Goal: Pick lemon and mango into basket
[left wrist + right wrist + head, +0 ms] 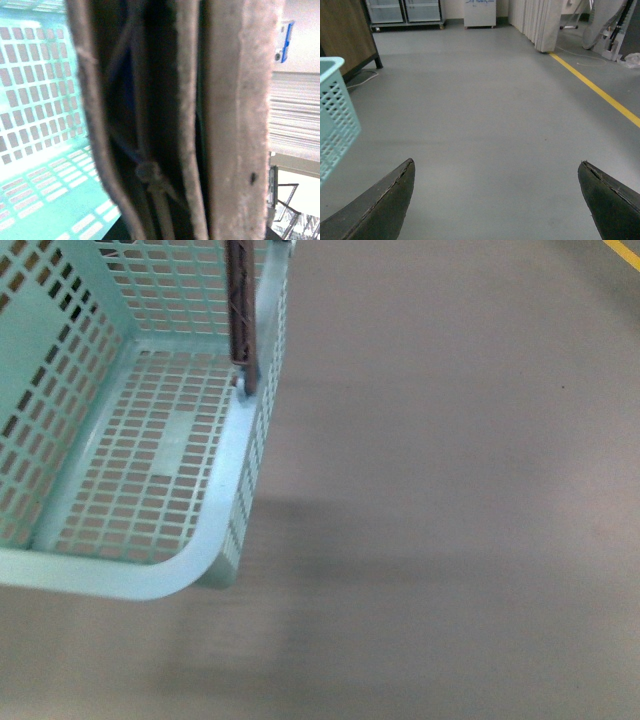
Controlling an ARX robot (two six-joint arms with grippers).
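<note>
The light turquoise basket (120, 570) hangs above the floor at the left of the front view, and its slotted floor shows nothing inside. Its brown handle (241, 300) rises out of the top of the frame. My left gripper (190, 150) is shut on the basket's handle, which fills the left wrist view. The basket's lattice (40, 125) shows behind. My right gripper (497, 190) is open and empty above bare floor, with the basket's corner (335, 120) beside it. The lemon and the mango are out of view.
Grey floor (450, 490) spreads below. A yellow floor line (600, 92) runs along one side. A wooden cabinet (347, 35), glass-door units (405, 12) and a pale folding partition (540, 22) stand far off.
</note>
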